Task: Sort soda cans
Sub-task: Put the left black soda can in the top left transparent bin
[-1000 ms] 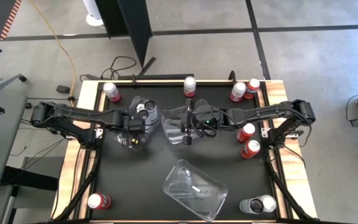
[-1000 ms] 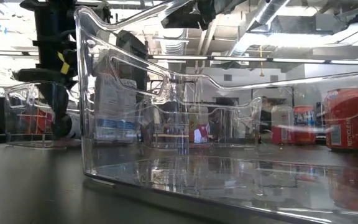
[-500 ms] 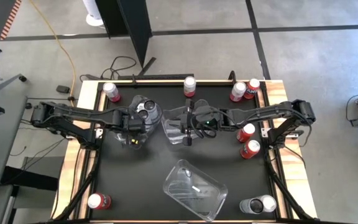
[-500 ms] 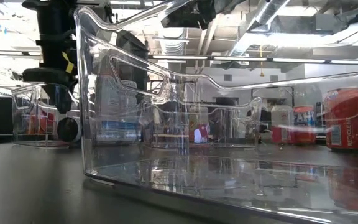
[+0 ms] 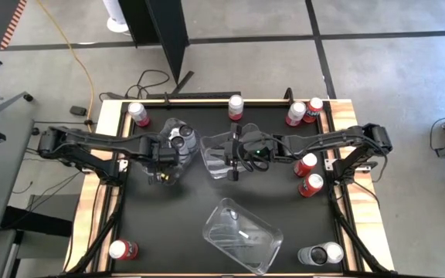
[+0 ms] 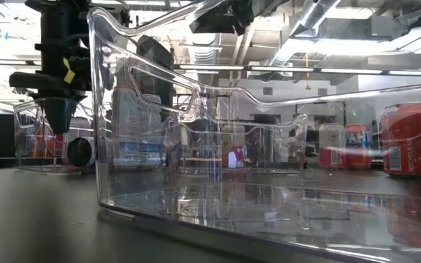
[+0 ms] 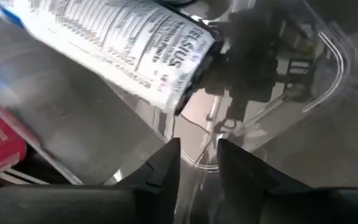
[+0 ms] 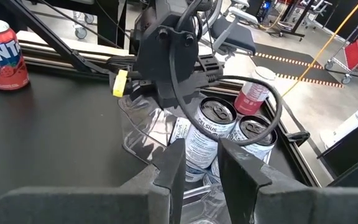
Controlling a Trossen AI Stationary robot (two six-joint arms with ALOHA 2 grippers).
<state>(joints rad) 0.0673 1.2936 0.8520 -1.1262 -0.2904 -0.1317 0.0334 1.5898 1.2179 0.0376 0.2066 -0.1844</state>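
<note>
Two white-and-silver soda cans [image 5: 180,137] [image 8: 216,113] stand in a clear bin [image 5: 172,150] at the table's left middle. My left gripper [image 5: 163,171] [image 7: 197,155] is part open at that bin, pointing steeply down. My right gripper [image 5: 231,159] [image 8: 201,171] is part open high above a second clear bin [image 5: 218,154] beside it, at the table's centre. Red soda cans stand upright along the far edge [image 5: 236,106] and by the right edge [image 5: 310,184]. In the left wrist view a white soda can [image 7: 123,43] shows slanted across the picture. My left gripper is at the clear bin's rim [image 7: 199,167] with its two fingers apart, coming from above. The bin's bottom is down at table height in the low view [image 6: 39,164]. My right gripper has nothing between its fingers, coming nearly level from the table's right.
A third clear bin [image 5: 242,235] lies near the front edge, right before the low camera [image 6: 269,204]. A red can [image 5: 122,249] stands at the front left, dark-silver cans [image 5: 321,254] at the front right. A raised wooden rim [image 5: 107,116] frames the table.
My left gripper has tipped at the wrist without changing place; in the low view its fingertips stand higher and farther left than before. The bin beside it has shifted slightly with it. My right gripper has kept still.
</note>
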